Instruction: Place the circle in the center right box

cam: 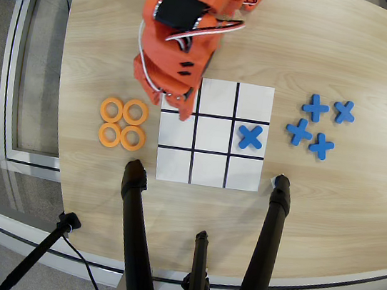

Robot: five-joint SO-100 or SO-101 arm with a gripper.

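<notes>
While the orange arm leans over the board's (208, 172) upper left corner in the overhead view, its gripper (183, 109) points down near the top left cell, and I cannot tell whether the jaws are parted or closed. All 4 rings (122, 123) sit in a tidy square just left of the board, so none is lifted yet. A blue cross (250, 136) fills one middle-row end cell; the opposite end cell (178, 129) lies bare, nearest the rings.

A blue cross (250, 136) lies in the board's (208, 169) middle-row cell at the right of the overhead view. Four more blue crosses (320, 126) sit clustered on the wooden surface (344, 202) right of the board. Black tripod legs (138, 238) rise from the bottom edge.
</notes>
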